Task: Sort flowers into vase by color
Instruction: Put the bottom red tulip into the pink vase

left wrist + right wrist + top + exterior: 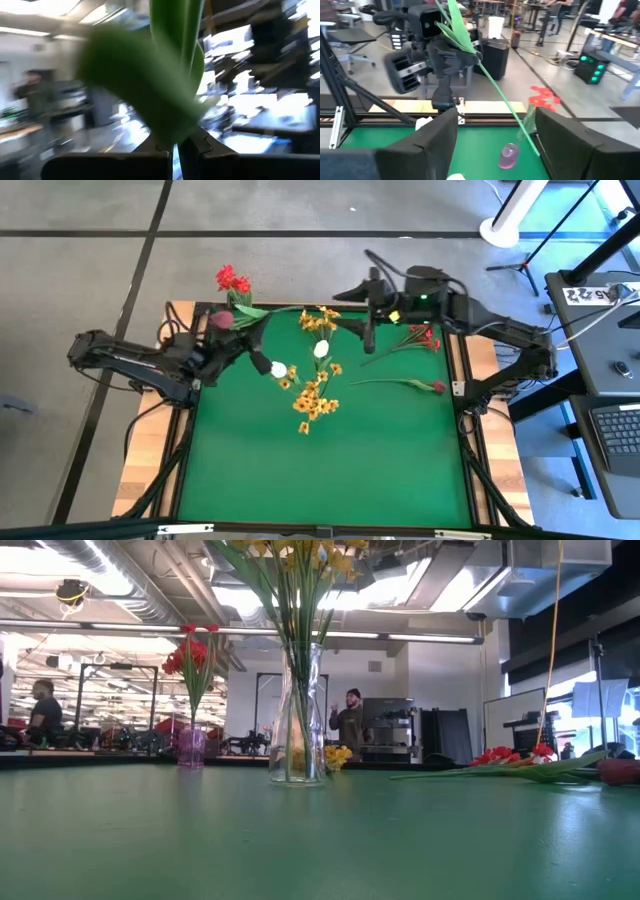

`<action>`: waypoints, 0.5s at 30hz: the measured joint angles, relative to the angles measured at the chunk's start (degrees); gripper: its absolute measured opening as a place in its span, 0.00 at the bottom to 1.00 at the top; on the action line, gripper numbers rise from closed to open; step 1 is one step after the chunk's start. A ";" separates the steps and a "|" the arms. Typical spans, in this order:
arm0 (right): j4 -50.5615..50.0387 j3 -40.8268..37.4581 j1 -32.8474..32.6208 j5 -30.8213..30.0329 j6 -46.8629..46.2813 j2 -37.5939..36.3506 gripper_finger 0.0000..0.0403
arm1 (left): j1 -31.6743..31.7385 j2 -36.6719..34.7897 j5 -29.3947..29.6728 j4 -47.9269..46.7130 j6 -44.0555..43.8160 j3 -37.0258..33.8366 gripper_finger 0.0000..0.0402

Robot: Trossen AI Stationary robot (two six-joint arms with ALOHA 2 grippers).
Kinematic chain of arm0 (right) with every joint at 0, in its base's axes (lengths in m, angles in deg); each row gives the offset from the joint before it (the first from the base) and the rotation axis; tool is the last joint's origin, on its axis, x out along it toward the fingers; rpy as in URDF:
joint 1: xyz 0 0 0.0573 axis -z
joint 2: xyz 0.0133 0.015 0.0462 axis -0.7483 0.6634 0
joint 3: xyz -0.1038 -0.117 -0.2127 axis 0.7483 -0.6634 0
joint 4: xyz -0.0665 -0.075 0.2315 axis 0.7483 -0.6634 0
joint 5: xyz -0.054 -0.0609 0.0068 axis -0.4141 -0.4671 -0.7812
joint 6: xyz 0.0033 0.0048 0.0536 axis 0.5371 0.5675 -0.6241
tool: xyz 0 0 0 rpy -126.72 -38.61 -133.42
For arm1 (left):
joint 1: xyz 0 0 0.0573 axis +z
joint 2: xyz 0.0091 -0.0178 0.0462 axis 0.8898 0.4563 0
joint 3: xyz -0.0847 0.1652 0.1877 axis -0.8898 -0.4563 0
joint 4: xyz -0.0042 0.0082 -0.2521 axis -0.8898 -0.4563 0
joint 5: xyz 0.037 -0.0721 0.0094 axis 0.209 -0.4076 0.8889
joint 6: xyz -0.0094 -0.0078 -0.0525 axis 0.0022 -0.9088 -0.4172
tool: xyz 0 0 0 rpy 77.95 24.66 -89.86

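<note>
Yellow flowers (316,398) fill the centre vase (297,720), red flowers (233,279) stand at 11 o'clock; left tool (243,343) pinches a green stem (490,80), right tool (369,315) wide; more red flowers (420,338) lie at 2 o'clock.

Overhead looking straight down, low camera level across table (300,850), wrists close, forward-facing

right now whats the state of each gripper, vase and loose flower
left gripper: shut on a green stem, held above the table
right gripper: open, empty
pink vase: upright, holds red flowers
clear vase: upright, holds yellow flowers
red cluster: lying on mat
dark-red bud: lying on mat
</note>
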 joint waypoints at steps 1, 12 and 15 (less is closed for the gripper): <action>-0.85 0.00 0.00 -0.57 -0.02 -0.87 0.67 | -0.57 -1.06 2.75 -2.00 0.54 0.00 0.00; -12.76 0.00 0.00 -4.04 -0.40 -6.14 0.63 | -2.71 -5.83 27.58 -19.22 0.10 0.00 0.00; -16.87 0.00 0.04 -6.00 -0.43 -6.17 0.62 | -2.47 -5.85 27.64 -23.63 -3.27 0.00 0.00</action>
